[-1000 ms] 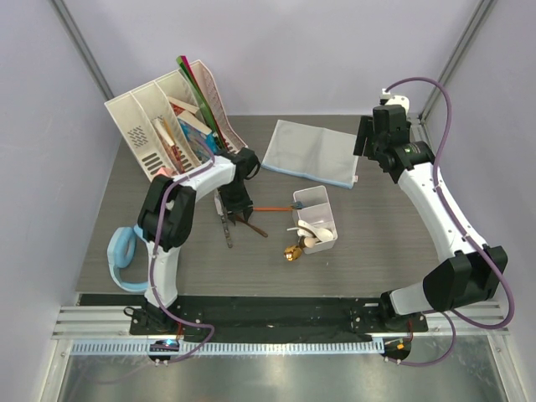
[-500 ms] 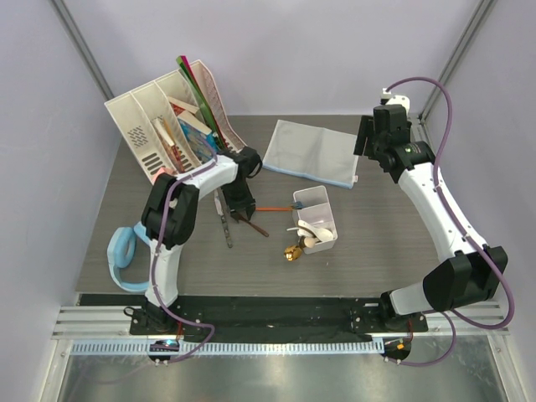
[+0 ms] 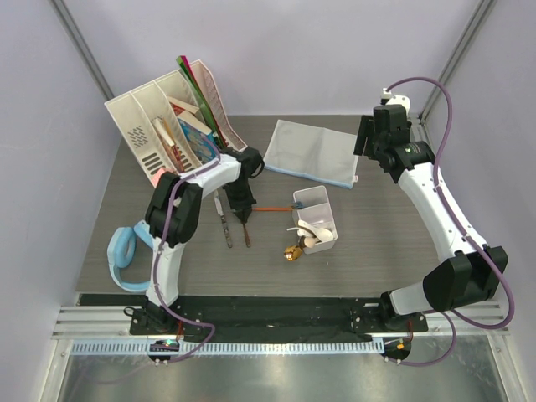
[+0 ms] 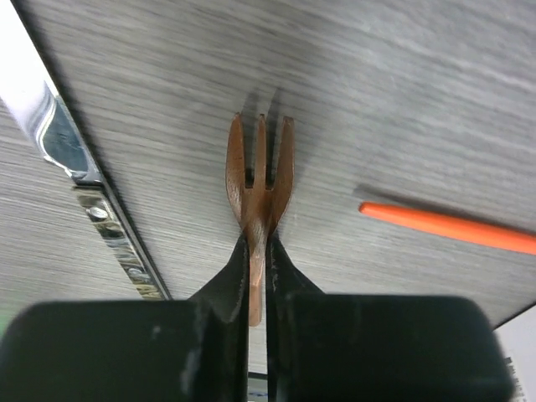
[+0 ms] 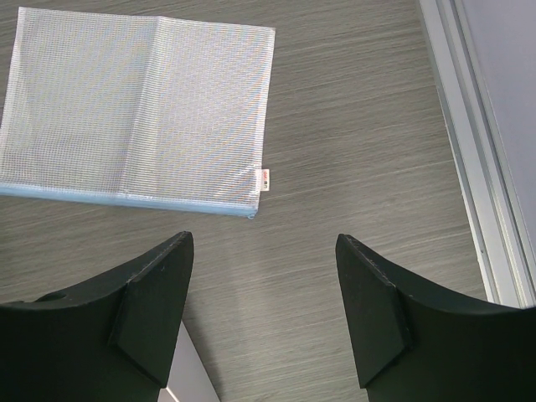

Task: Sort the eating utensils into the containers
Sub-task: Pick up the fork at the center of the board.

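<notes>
My left gripper is shut on the neck of a copper-brown fork, which lies on the table with its tines pointing away from the jaws. Beside it lie a silver knife on the left and an orange-handled piece on the right. In the top view the fork lies between the knife and the white container, which holds white spoons. A gold spoon rests by the container's near corner. My right gripper hangs open over bare table, nothing between its fingers.
A grey-blue mesh cloth lies flat at the back, just ahead of the right gripper. A white file rack with books and folders stands at the back left. A light blue ring-shaped object sits at the left front. A metal rail borders the table's right edge.
The left gripper went from open to shut on the fork. The fork turned from slanting to lying straight, handle pointing toward the near edge.
</notes>
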Available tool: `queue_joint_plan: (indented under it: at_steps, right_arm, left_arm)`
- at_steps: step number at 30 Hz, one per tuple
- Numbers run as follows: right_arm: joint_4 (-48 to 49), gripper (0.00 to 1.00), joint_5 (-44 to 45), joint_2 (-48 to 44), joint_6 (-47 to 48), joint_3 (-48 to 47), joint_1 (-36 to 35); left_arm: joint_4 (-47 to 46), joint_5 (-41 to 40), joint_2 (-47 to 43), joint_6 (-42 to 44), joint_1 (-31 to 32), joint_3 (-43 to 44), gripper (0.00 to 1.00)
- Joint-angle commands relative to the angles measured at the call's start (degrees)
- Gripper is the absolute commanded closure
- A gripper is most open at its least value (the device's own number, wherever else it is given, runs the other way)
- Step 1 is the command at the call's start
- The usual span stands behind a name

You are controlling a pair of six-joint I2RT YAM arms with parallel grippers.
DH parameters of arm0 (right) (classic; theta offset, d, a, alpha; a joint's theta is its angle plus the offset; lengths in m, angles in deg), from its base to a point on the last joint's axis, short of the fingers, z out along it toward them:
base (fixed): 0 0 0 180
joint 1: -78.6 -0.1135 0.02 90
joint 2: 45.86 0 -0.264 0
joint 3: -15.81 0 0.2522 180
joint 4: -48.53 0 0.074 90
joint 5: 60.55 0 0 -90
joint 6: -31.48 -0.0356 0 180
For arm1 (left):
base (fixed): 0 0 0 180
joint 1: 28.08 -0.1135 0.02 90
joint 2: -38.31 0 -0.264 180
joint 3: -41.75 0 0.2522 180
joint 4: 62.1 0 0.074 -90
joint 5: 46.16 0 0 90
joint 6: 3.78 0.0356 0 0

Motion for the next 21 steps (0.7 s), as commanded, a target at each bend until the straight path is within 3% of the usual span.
queue_joint_plan:
  at_steps: [1,7,14,17,21]
  right_arm:
    - [1.77,0.26,-0.14,0.15,-1.09,-1.72,0.43]
    - [1.86,0.26,-0.58,0.42,-1.97,-1.81,0.52]
    - [1.77,0.26,-1.63,0.51,-3.72,-2.33,0.78]
    - [1.34,0.26,-3.82,0.86,-5.21,-2.51,0.96]
    - [0.72,0.27,-4.98,1.12,-5.75,-2.42,0.96]
  left_arm:
    - [-3.86,1.67,1.83,2.11,2.17,-1.60,1.00]
    - [-9.22,8.52,-3.52,9.13,2.87,-5.55,1.00]
    - [-10.54,6.94,-21.00,19.42,2.87,-4.24,1.00]
    - [-12.21,9.21,-25.59,20.05,3.05,-1.17,1.00]
    - [-24.76,9.58,-30.51,16.37,4.27,-1.69,1.00]
